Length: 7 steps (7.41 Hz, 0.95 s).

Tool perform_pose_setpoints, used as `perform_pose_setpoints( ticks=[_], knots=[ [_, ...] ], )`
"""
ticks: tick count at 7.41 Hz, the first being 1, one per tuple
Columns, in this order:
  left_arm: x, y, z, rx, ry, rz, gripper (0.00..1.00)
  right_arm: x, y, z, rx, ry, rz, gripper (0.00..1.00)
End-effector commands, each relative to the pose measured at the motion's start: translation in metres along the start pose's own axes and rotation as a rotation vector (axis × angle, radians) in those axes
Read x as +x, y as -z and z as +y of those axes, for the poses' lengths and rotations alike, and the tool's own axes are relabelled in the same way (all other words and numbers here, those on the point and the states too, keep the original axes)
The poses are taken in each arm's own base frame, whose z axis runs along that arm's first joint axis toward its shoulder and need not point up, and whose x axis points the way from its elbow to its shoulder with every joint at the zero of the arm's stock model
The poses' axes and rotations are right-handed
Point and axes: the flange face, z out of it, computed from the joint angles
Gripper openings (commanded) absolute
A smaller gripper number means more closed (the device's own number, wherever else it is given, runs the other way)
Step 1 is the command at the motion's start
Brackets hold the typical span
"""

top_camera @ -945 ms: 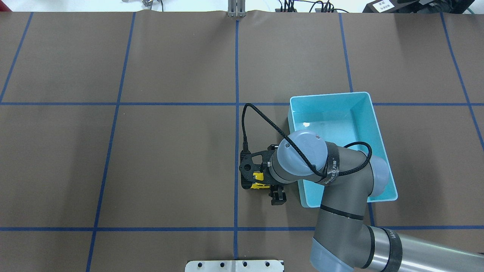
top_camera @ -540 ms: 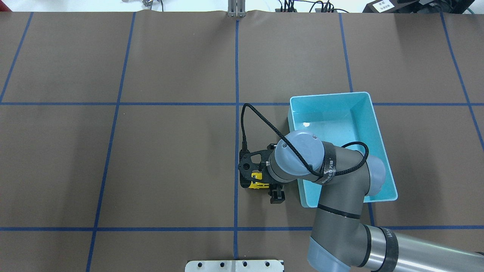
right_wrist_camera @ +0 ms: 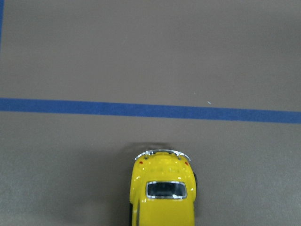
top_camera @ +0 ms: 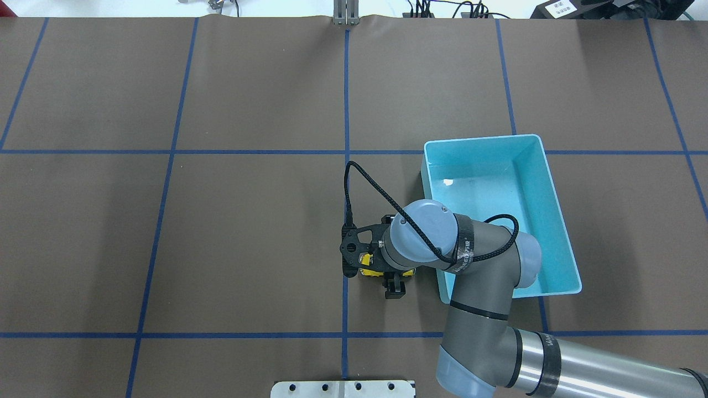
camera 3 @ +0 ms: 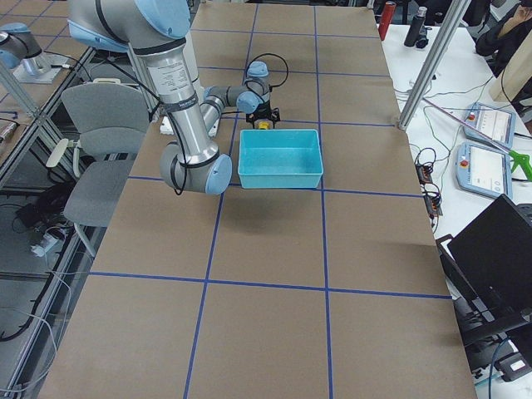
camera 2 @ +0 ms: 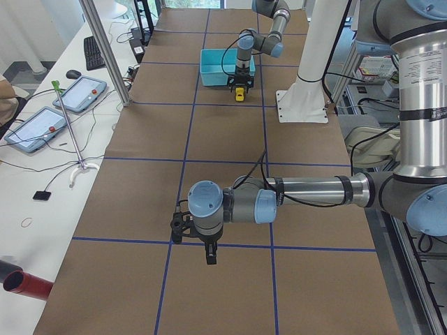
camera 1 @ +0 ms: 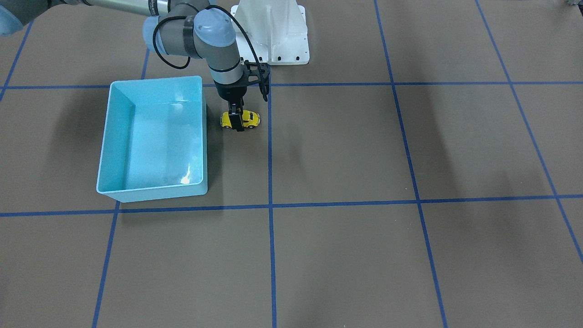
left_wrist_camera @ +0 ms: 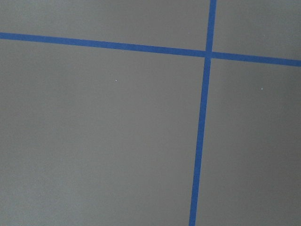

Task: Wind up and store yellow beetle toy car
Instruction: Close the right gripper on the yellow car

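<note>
On the table [camera 1: 364,150], in the front view, the right gripper [camera 1: 237,121] is open around the car [camera 1: 250,119], not yet gripping it, just beside the bin [camera 1: 155,80] and outside it. Overhead, the wrist is hiding most of the car. The right wrist view is showing the car's rear window near a tape line [right_wrist_camera: 150,109]. Only the left side view is showing the left gripper [camera 2: 211,258], hanging well apart from the car; whether its jaws are open cannot be told.
</note>
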Motion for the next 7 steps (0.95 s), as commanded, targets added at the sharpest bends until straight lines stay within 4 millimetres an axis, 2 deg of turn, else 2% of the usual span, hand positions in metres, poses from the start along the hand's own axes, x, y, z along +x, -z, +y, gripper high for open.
perform_pose_setpoints(
  ticks=[1,2,3,4,5,6,7],
  knots=[
    [0.000,0.000,0.000,-0.001,0.001,0.000,1.00,0.001,-0.003,-0.004,0.001,0.001,0.000,0.41],
    [0.000,0.000,-0.001,0.000,0.000,0.000,1.00,-0.003,-0.004,-0.005,0.004,0.011,-0.006,0.00],
    [0.000,0.000,-0.001,0.000,-0.001,0.000,1.00,-0.004,0.005,-0.008,0.023,0.019,-0.002,0.00],
    [0.000,0.000,-0.001,0.000,-0.001,0.000,1.00,-0.008,0.026,-0.012,0.043,0.015,-0.003,0.00],
    [0.000,0.000,-0.001,0.000,-0.001,0.000,1.00,-0.010,0.052,-0.027,0.061,0.015,0.000,0.00],
    [0.000,0.000,-0.001,0.000,-0.001,0.000,1.00,-0.002,0.078,-0.048,0.074,0.012,0.015,0.00],
    [0.001,0.001,-0.001,0.003,-0.003,0.000,1.00,0.030,0.110,-0.058,0.091,-0.015,0.053,0.00]
  ],
)
